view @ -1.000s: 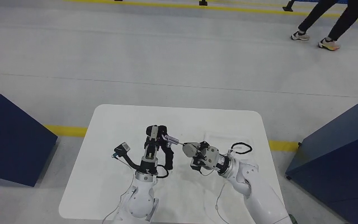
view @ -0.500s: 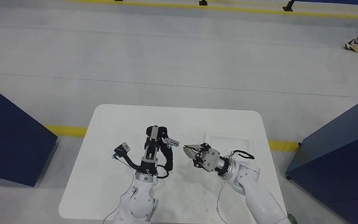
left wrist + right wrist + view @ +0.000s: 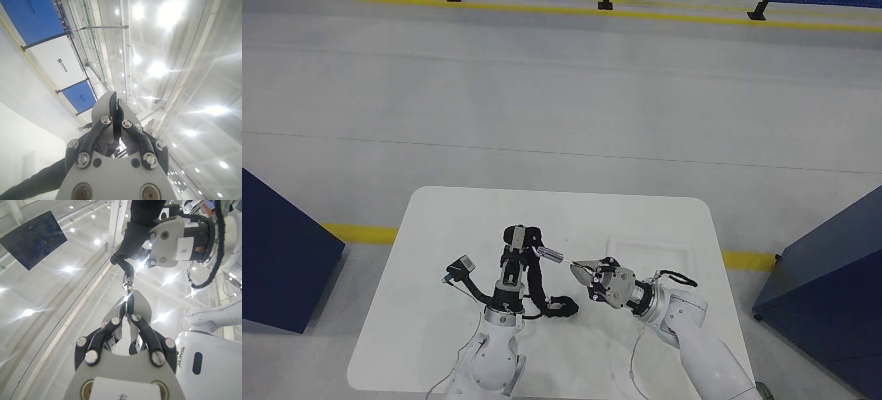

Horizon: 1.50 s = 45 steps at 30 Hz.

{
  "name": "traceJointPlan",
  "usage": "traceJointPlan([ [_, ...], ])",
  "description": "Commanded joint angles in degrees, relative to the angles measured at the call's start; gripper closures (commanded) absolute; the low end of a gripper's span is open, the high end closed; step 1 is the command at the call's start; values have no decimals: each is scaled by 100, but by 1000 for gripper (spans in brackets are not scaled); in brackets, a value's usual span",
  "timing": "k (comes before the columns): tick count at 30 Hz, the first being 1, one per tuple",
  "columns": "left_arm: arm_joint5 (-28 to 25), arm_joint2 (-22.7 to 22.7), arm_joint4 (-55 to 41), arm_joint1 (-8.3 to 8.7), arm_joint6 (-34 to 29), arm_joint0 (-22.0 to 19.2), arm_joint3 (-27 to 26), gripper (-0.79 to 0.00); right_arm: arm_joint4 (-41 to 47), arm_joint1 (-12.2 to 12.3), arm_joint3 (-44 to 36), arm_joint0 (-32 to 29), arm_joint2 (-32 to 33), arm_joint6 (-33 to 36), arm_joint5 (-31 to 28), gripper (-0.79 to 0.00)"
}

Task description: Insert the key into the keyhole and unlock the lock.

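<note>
**Key engaged at the keyhole – cable shifted.** The left gripper (image 3: 115, 102) is held over the middle of the table (image 3: 442, 260). Its fingers are pressed together on the black-sheathed part of the lock (image 3: 132, 236). The lock's silver cylinder (image 3: 128, 280) points toward the other arm.

The right gripper (image 3: 129, 300), also over the middle of the table and on the side nearer its right edge, is clamped on the flat head of the key (image 3: 126, 307). The key's tip meets the keyhole (image 3: 128, 287) at the cylinder's end. How deep the blade sits cannot be made out.

**Change.** A second ago the right wrist was rolled differently, and it has since turned while the key stayed lined up with the cylinder. The left arm has held its place. Half a second ago the lock's black cable (image 3: 562, 304) hung close beside the left arm. Now its lower part juts out sideways toward the right arm, just under the key.

**Reading.** A wrist roll followed by a cable swinging out suggests that the key has been turned and the cable end released – that is, the lock is open or nearly so. The freed end itself is too small to confirm this. If the release is real, what remains is to withdraw the key or draw the cable clear. If it is not, a further turn is needed, with the key kept square to the cylinder so that it does not bind.
</note>
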Motion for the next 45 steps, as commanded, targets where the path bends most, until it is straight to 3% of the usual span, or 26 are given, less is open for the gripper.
traceJointPlan([
  [1, -1, -1, 1, 0, 10, 3, -4, 0, 85, -4, 18, 9, -3, -27, 54, 0],
  [8, 5, -3, -8, 1, -6, 13, -10, 0, 425, -17, 47, 10, 10, -141, 230, -15],
  [10, 15, 0, -15, 1, -16, 15, -17, 0, 512, -20, 44, 5, 19, -162, 265, -296],
  [11, 17, -1, -16, 2, -24, 16, -19, 0, 536, -20, 43, 3, 25, -184, 269, -342],
  [12, 17, 0, -28, 2, -29, 17, -21, 0, 571, -21, 37, -2, 27, -190, 287, -579],
  [14, 18, -2, -39, 3, -39, 18, -24, 0, 621, -22, 32, -7, 39, -210, 307, -785],
  [31, 31, -1, -64, 1, -31, 15, -38, 0, 867, -5, 10, -70, 239, -213, 298, -785],
  [45, 40, 7, -57, -3, -20, 3, -12, 0, 1064, 142, 88, -413, 1229, -20, 80, -785],
])
